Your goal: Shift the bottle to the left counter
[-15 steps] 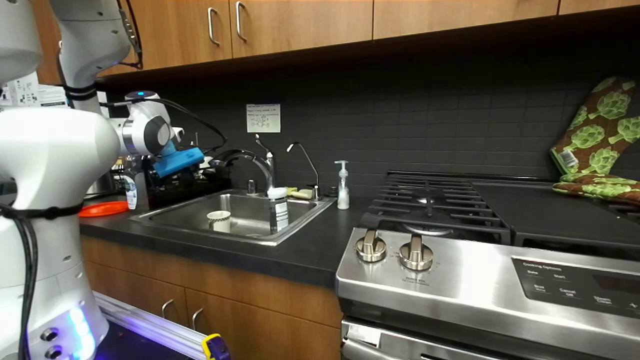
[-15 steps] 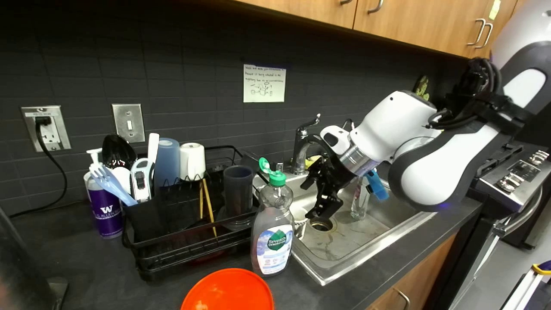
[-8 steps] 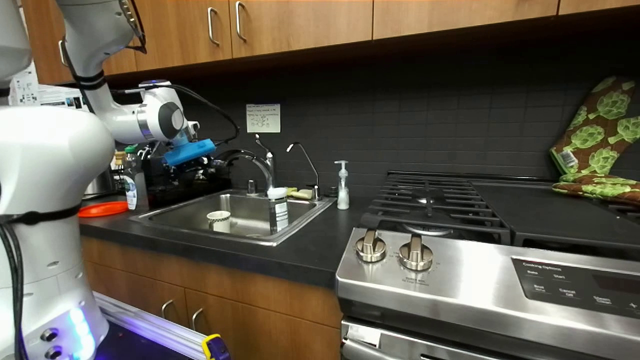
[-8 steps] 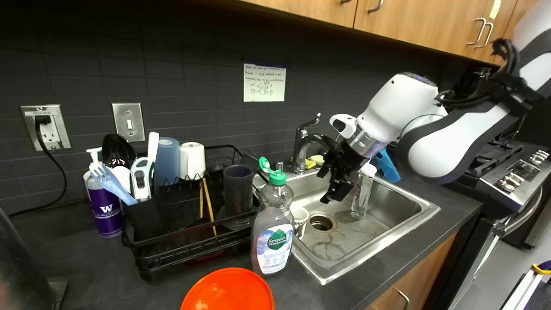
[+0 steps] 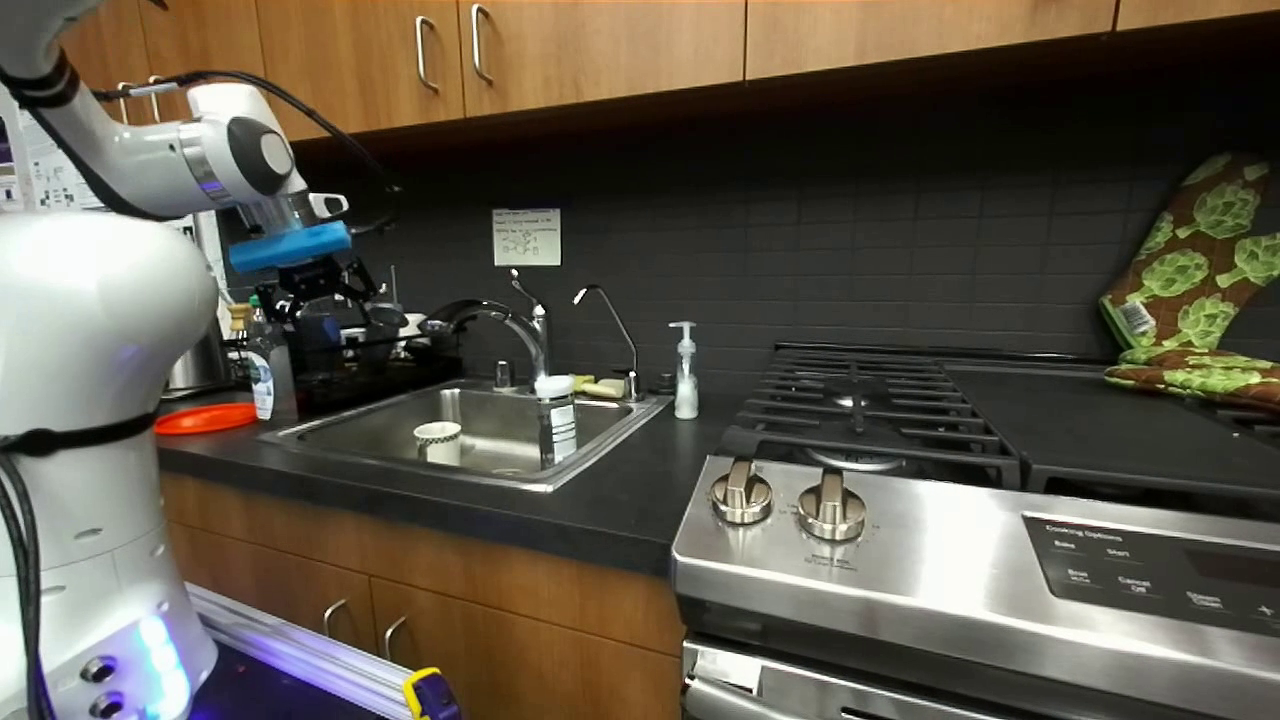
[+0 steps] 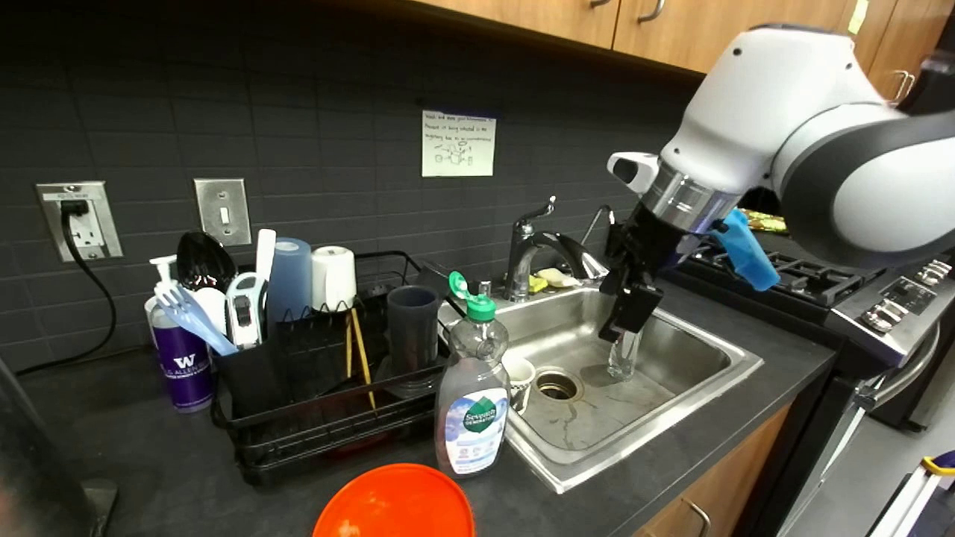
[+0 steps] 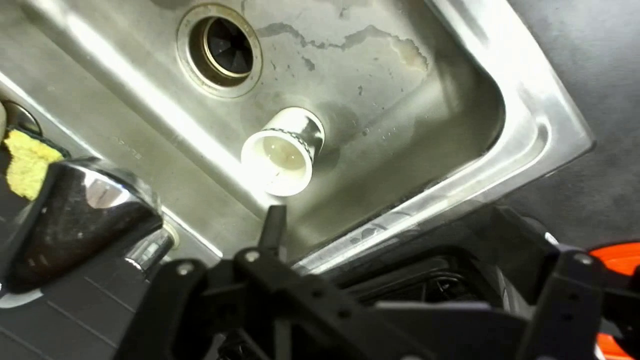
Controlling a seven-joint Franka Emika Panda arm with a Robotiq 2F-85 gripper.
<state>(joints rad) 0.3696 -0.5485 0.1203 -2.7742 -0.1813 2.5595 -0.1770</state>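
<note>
The bottle is clear plastic with an open green flip cap. It stands upright on the dark counter beside the sink corner, visible in both exterior views point(image 5: 268, 370) point(image 6: 474, 395). In the wrist view I cannot make it out clearly. The left counter is the dark charcoal stretch around the dish rack point(image 6: 119, 455); its front edge shows over wood cabinets point(image 5: 215, 452). My gripper is in the air above the sink side, apart from the bottle and higher than it point(image 5: 325, 298) point(image 6: 619, 309). In the wrist view its fingers point(image 7: 410, 250) are wide apart with nothing held.
A black dish rack point(image 6: 336, 425) full of utensils and cups stands beside the bottle. An orange-red plate point(image 6: 395, 507) lies in front of it. The steel sink point(image 6: 589, 440) holds a white cup point(image 7: 280, 155) and a white-capped clear container point(image 5: 557, 420). The faucet point(image 6: 552, 242) rises close to my gripper.
My arm has risen and swung away from the rack, and the gripper now points more steeply down. The bottle and the other objects have not moved.
</note>
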